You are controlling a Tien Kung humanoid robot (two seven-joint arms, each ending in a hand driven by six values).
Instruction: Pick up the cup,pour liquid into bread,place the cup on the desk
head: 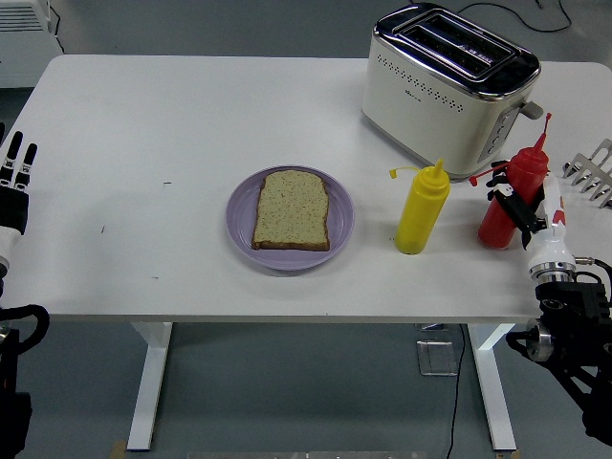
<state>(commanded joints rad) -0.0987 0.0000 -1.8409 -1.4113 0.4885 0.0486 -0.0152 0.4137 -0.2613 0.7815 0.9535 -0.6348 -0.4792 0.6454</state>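
A red squeeze bottle (pixel 514 182) stands at the table's right edge, leaning a little to the right with its nozzle up. My right hand (pixel 513 204) is shut on its upper half, black fingers wrapped round the front. A slice of bread (pixel 292 208) lies flat on a purple plate (pixel 340 235) in the middle of the table, well to the left of the bottle. My left hand (pixel 15 176) rests at the left edge with its fingers straight and nothing in it.
A yellow squeeze bottle (pixel 422 212) stands between the plate and the red bottle. A cream and chrome toaster (pixel 445 81) sits at the back right. A metal rack (pixel 593 172) pokes in at the right edge.
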